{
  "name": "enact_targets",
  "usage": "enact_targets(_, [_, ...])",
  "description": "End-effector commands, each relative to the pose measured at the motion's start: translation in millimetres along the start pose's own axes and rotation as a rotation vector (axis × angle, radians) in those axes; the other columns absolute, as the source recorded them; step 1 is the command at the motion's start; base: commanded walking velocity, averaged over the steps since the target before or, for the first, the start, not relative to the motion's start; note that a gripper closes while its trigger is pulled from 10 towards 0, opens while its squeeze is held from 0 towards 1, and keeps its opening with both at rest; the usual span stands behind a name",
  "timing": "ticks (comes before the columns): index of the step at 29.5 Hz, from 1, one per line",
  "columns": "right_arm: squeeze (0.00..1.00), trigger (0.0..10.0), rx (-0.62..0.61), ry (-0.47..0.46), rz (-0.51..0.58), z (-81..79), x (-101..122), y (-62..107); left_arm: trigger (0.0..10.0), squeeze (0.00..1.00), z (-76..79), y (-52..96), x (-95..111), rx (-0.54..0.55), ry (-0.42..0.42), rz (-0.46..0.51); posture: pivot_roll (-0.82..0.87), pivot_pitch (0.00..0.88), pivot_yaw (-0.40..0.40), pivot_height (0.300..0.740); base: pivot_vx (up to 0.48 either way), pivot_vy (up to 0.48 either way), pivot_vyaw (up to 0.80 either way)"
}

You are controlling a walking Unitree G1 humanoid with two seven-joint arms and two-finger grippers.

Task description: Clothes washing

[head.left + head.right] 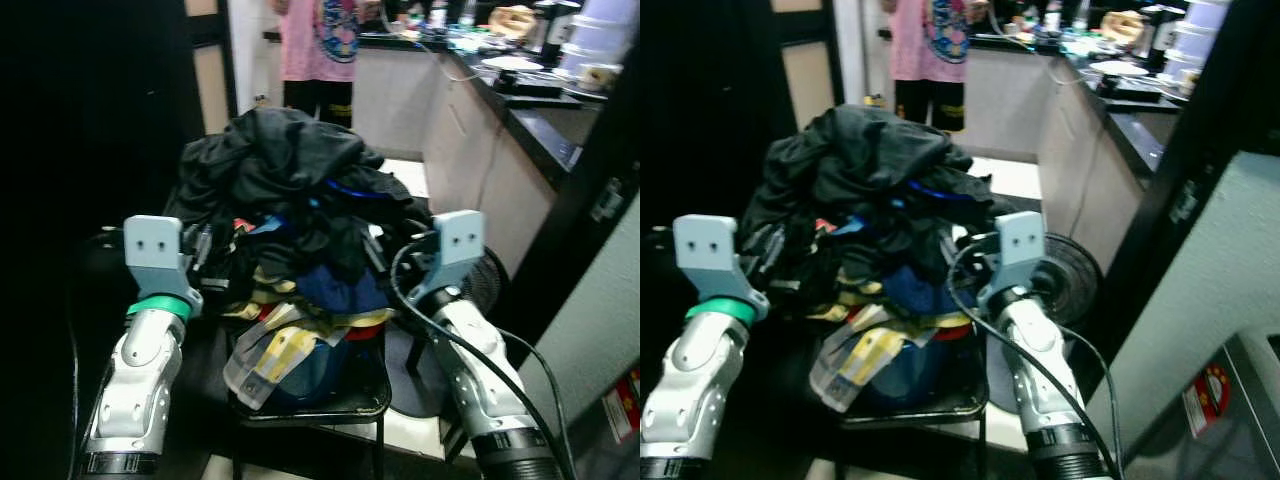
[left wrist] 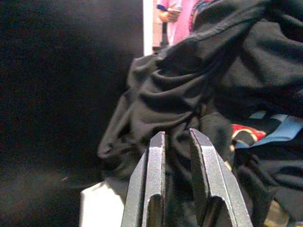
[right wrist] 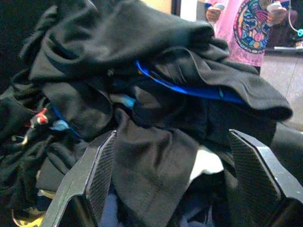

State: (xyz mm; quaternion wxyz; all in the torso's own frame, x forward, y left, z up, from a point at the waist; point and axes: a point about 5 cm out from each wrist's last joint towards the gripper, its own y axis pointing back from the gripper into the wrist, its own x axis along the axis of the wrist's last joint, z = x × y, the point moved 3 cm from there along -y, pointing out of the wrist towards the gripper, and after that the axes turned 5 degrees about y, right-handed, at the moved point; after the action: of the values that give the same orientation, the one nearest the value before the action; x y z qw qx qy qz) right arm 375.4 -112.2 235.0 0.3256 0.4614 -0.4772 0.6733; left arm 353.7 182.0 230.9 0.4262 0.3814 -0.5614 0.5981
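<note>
Laundry day, kitchen: I stand over the heaped clothes pile (image 1: 290,200), dark tops stacked on a plaid shirt (image 1: 265,355) and blue items, all spilling out of a blue tub (image 1: 370,400) that sits on a small stand right in front of me. My left hand (image 2: 176,142) is at the pile's left flank, fingers narrowed to a slim gap w/ nothing between them, the black fabric lying beyond the fingertips. My right hand (image 3: 177,151) is spread wide at the pile's right side, its ribbed pads either side of a black garment (image 3: 151,170) but not closing on it yet. A person in a pink shirt (image 1: 320,40) stands well behind the pile, by the kitchen counter (image 1: 540,130); a floor fan (image 1: 490,285) sits just right of the tub. My read: early stage, picking up a load to carry to the washer. Next move prob needs each hand to shut on a fold, then both to lift together w/o dragging the heap off the tub.
</note>
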Motion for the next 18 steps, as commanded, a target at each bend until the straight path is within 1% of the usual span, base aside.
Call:
enact_targets(1, [0.00,10.0,0.004,0.010,-0.016,3.4,-3,-1.1,10.0,0.00,4.2,0.1,-5,-0.010,-0.008,-0.013,0.00,0.000,-0.057,0.740,0.000,0.000,0.00])
enact_targets(3, [0.00,10.0,0.018,0.021,-0.015,3.5,-2,-4.2,10.0,0.00,4.4,0.2,-8,-0.001,0.016,-0.019,-0.01,0.000,-0.057,0.740,0.000,0.000,0.00])
enact_targets(10, [0.00,10.0,0.024,0.041,-0.010,3.2,3,-4.4,10.0,0.00,6.4,2.8,-9,-0.006,0.063,-0.021,-0.03,0.000,-0.053,0.740,0.000,0.000,0.00])
enact_targets(18, [0.00,10.0,0.007,0.061,-0.028,7.1,0,-0.2,10.0,0.00,10.9,0.5,-15,-0.018,0.073,-0.040,-0.05,0.000,-0.039,0.740,0.000,0.000,0.00])
